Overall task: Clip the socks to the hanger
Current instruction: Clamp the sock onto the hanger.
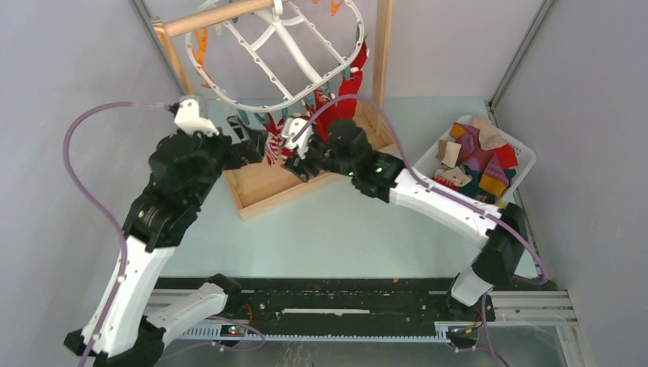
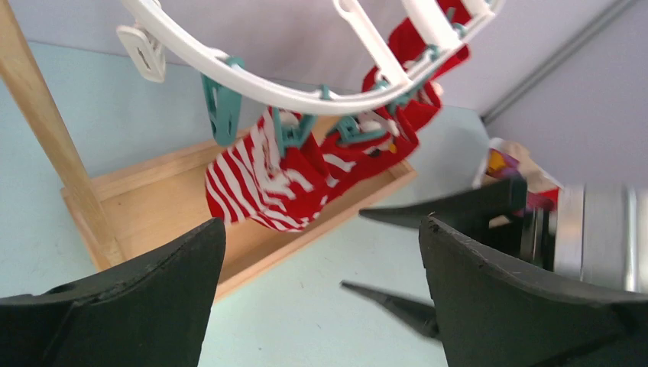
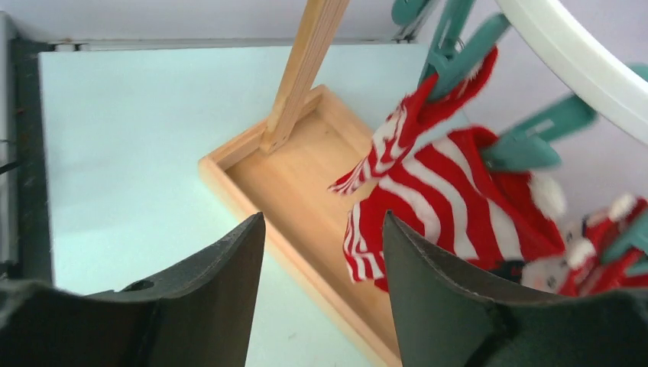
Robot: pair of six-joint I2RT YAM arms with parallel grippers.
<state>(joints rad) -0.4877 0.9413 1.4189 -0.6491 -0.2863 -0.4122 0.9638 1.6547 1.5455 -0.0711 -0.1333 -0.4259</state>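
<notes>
The white hanger hangs tilted from a wooden bar. A red-and-white striped sock dangles from teal clothespins on its near rim, over the wooden tray. Plain red socks hang clipped further along the rim. My left gripper is open wide, just in front of and below the striped sock, with nothing between its fingers. My right gripper is also open and empty, close beside the sock's lower edge. In the top view both grippers meet under the hanger's near rim.
The wooden stand's tray base lies under the hanger, with posts at the left and right. A white basket holding several loose socks sits at the right. An empty teal clothespin hangs left of the striped sock.
</notes>
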